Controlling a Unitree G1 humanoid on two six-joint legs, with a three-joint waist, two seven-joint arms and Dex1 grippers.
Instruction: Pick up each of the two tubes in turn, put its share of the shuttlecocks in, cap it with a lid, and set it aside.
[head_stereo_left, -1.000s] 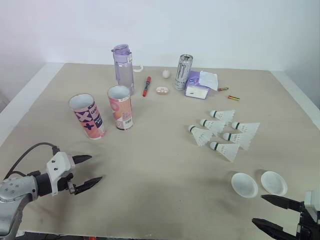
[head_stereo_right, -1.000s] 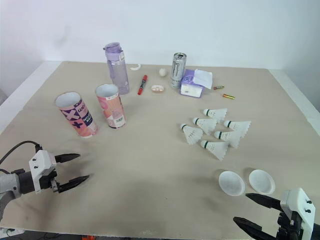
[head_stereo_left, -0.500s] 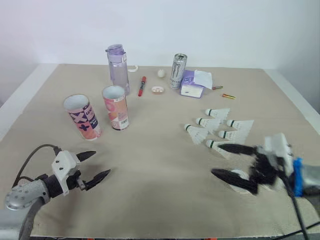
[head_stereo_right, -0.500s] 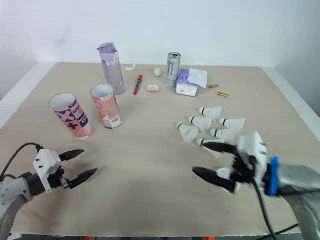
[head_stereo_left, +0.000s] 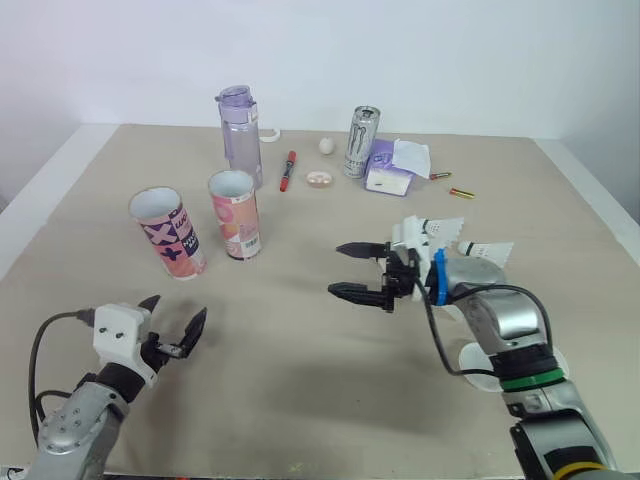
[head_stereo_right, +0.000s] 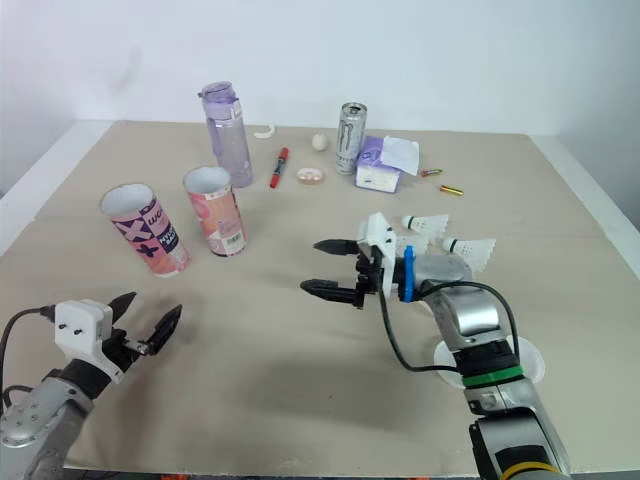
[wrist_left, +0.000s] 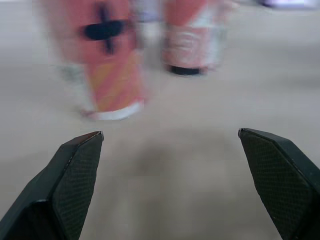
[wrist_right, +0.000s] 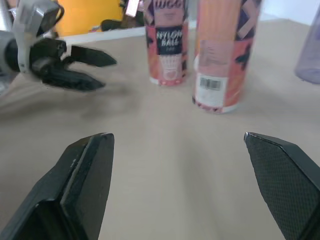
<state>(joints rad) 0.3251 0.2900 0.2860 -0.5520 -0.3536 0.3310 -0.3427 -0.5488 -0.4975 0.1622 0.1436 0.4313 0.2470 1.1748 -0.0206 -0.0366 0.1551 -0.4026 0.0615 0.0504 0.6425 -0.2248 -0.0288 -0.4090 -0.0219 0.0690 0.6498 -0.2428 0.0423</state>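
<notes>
Left gripper and right gripper: both empty, fingers spread wide.
The right gripper hovers over the middle of the table, pointing toward the two tubes. The cross-patterned tube and the pink barcoded tube stand upright, uncapped, just beside each other at the left. The left gripper sits low near the front left edge. Shuttlecocks lie beyond the right arm.

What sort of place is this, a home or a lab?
Likely a robot test lab: a bare white wall, a plain table laid with staged props: two open tubes, shuttlecocks and a drink can.
</notes>
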